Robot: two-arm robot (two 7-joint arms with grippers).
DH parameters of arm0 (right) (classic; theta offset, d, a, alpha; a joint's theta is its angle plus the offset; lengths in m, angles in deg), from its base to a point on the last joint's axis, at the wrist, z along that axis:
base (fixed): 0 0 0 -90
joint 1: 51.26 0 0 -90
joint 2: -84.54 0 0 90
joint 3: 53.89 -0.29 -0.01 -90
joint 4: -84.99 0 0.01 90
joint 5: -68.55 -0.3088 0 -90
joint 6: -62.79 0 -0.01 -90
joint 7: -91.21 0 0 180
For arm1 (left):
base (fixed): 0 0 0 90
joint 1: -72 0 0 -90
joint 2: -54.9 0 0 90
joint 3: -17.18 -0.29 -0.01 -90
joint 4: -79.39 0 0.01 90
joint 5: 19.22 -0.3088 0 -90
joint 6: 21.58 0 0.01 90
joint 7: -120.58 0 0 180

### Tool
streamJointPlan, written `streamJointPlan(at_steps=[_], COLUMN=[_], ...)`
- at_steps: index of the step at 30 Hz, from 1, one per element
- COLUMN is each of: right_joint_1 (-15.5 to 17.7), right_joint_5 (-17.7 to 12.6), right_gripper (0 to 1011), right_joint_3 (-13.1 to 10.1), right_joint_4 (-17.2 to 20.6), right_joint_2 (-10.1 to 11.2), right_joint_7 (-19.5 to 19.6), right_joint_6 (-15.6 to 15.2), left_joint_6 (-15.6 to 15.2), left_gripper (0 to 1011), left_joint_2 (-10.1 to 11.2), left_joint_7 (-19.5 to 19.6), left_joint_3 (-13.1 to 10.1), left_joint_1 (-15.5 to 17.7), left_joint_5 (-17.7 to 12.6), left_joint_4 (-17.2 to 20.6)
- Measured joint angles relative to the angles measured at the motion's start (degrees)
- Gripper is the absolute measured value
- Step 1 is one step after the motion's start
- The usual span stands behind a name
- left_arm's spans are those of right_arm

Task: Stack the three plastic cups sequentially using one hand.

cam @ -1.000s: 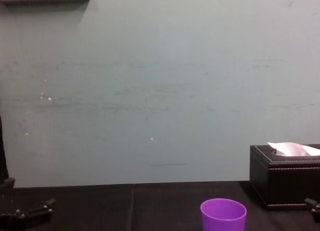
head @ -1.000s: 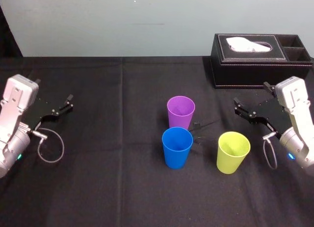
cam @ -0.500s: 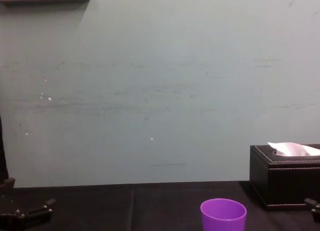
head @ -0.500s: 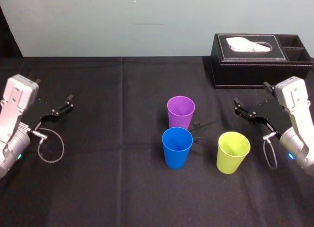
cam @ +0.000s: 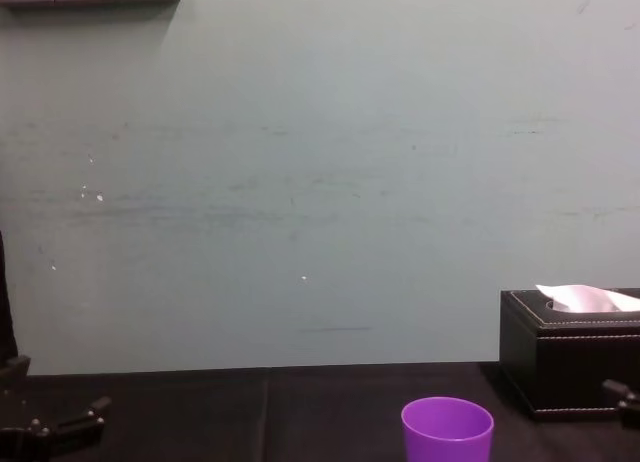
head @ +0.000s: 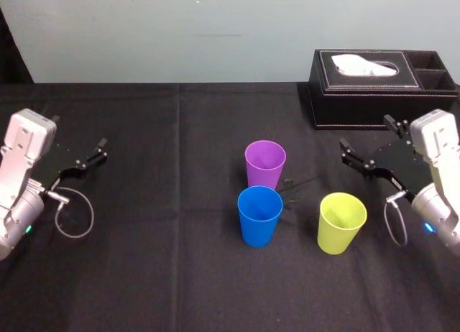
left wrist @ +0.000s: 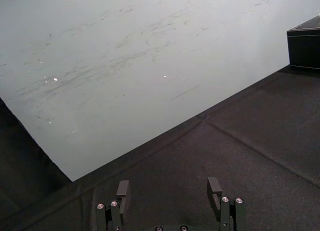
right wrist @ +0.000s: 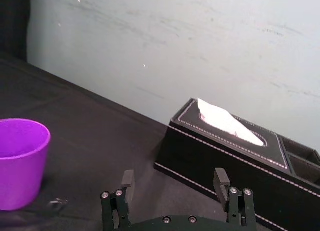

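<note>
head view first, working from your left: the left gripper [head: 79, 132] sits at the left edge of the black table [head: 158, 267], well apart from every cup. its fingers are spread with nothing between them, which the left wrist view [left wrist: 169, 188] confirms. treat that arm as parked.

in the middle, the purple cup [head: 265, 163] stands upright, mouth up. the blue cup [head: 259, 215] stands just in front of it, also upright. i cannot tell whether the two touch. to their right, clearly apart, the yellow-green cup [head: 341, 221] stands upright too. none is nested in another, so i judge the stacking not yet begun. you are at the opening approach to the first cup.

further right, the right gripper [head: 366, 133] hangs above the table, behind and to the right of the yellow-green cup and near it. its fingers are spread and hold nothing. the right wrist view [right wrist: 174, 179] shows them pointing across the table, with the purple cup off to one side. behind it sits the black tissue box [head: 374, 91].

for the next move, i'd bring the right gripper down to the yellow-green cup's rim and pinch one wall. lift it clear of the next cup's rim, centre it over that mouth and lower it straight. these walls look smooth and tapered, so a light pinch may slip.
</note>
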Motion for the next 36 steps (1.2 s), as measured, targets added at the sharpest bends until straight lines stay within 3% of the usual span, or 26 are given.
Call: streamJointPlan(at_steps=[10, 16, 23, 30, 36], right_joint_1=[5.3, 9.8, 17.4, 24.0, 28.8], right_joint_5=[-3.8, -7.1, -10.5, -14.9, -15.1], right_gripper=[1000, 1002, 1002, 1002, 1000], right_joint_3=[-4.1, -7.3, -11.8, -15.8, -18.6], right_joint_4=[6.5, 10.5, 15.5, 18.8, 20.9], right_joint_2=[3.4, 7.2, 12.7, 16.4, 19.0], right_joint_7=[-3.5, -6.7, -10.1, -14.3, -16.1], right_joint_6=[-0.9, -3.0, -5.0, -6.6, -6.5], left_joint_6=[0.0, 0.0, 0.0, 0.0, 0.0], left_gripper=[1011, 1011, 1011, 1011, 1011], left_joint_2=[0.0, 0.0, 0.0, 0.0, 0.0], left_joint_7=[0.0, 0.0, 0.0, 0.0, 0.0], left_joint_3=[0.0, 0.0, 0.0, 0.0, 0.0], left_joint_1=[0.0, 0.0, 0.0, 0.0, 0.0], left_joint_5=[0.0, 0.0, 0.0, 0.0, 0.0], left_joint_4=[0.0, 0.0, 0.0, 0.0, 0.0])
